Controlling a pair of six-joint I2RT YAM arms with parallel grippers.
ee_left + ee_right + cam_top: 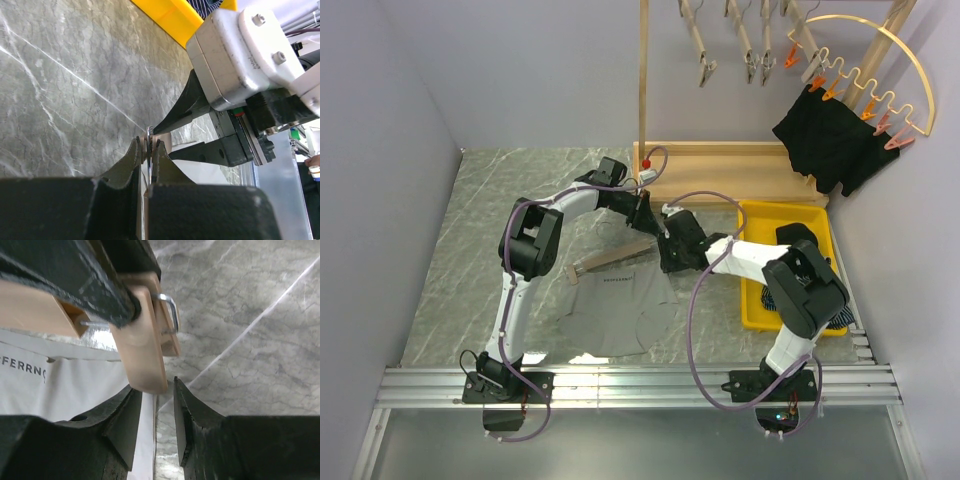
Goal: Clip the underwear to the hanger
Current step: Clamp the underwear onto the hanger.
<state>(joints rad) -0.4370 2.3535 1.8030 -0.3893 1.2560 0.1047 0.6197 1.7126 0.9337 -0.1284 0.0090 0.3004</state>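
Right wrist view: wooden clip hanger [145, 355] was pinched by left gripper [149, 145], right gripper [156, 387] part-open at its clip. Pale grey underwear [615, 310] was spread by marble table's [470, 220] near edge. Clip-opening step; squeeze judged next.

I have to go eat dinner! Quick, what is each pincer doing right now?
Left pincer: closed, holding the wooden hanger.
Right pincer: open, with one finger on each side of the hanger's clip end.

Soft, even overhead light fills the top view; shadows on the marble tabletop [470, 250] are faint. In both wrist views the dark fingers [125, 172] at six o'clock are blurred and underexposed.
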